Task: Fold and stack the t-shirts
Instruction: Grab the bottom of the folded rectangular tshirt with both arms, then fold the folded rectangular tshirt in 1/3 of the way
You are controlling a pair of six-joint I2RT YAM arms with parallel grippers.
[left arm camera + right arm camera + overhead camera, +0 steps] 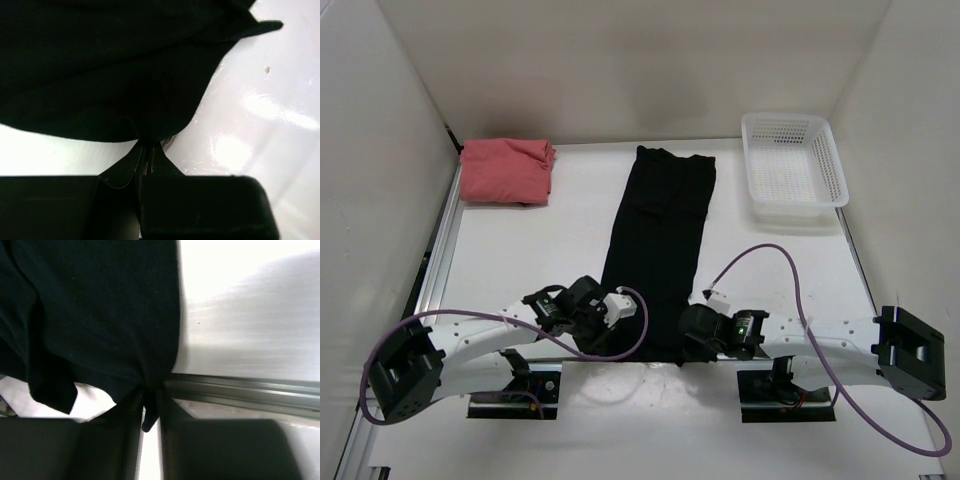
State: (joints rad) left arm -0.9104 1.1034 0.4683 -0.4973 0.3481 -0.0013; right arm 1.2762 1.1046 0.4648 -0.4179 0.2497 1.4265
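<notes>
My left fingers [150,162] are pressed together on a pinch of the black t-shirt [660,240]; in the left wrist view the cloth bunches into a point right at the tips. My right fingers [161,402] also grip it, w/ a small tongue of cloth hanging down between them. So both hold the near hem, one at each corner.

The shirt lies as a long narrow strip in the middle of the desk [540,250], running from my fingers to the far side, i.e. already folded lengthwise, I think. The step in hand is the cross fold. Next I must lift both corners together, at the same height, and carry them over to about the middle of the strip w/o letting the strip twist or slide.

The pink t-shirt [507,170] sits folded in the far left corner. A darker edge shows under it, but I cannot tell what it is. The white basket [792,165] stands far right.

No brand, label or writing that I can read anywhere.
</notes>
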